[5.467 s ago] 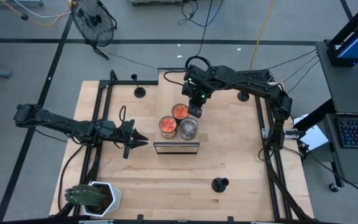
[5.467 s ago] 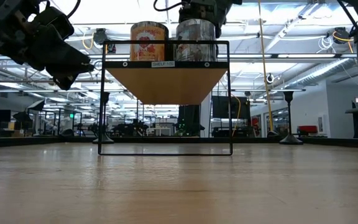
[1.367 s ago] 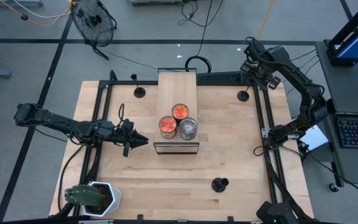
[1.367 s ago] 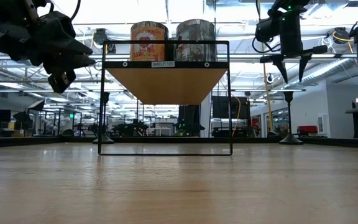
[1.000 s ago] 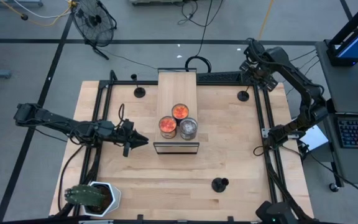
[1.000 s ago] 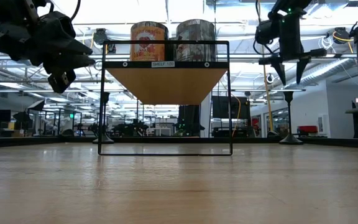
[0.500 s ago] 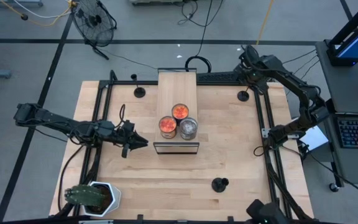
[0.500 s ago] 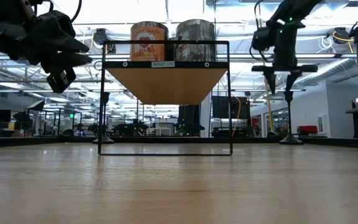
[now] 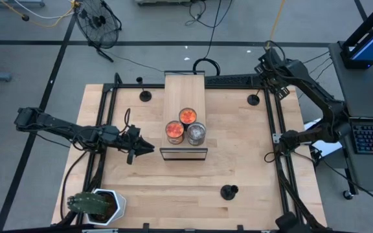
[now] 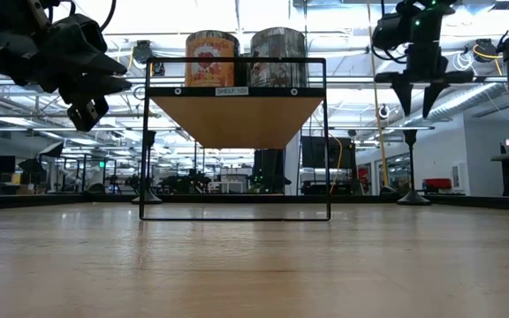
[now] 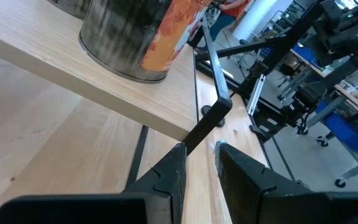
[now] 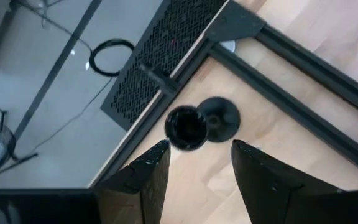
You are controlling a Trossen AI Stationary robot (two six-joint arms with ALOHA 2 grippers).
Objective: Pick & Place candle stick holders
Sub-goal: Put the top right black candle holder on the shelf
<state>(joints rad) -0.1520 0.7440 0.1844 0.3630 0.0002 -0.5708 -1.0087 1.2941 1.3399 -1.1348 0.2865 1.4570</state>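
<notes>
Above the high view's upper right table corner, our right gripper [image 12: 194, 163] hangs with fingers spread, still above the candle stick holder [image 12: 201, 124] standing just inside the frame rail [image 12: 291, 81]. If we descend off-centre, we judge a fingertip could strike the thin stem and topple it. Our left gripper [image 9: 149, 147] waits at centre-left, fingers nearly pressed together, empty.

We see the table [image 9: 238, 162] evenly lit from overhead, shadows soft and short. At table height the ceiling lights blow out white behind the shelf [image 10: 237, 115], leaving it and the jars [image 10: 212, 60] backlit. In the wrist views the near fingers [image 12: 135, 180] blur (the floor beyond shows a pale glare), and straight lines bend slightly toward the edges.
</notes>
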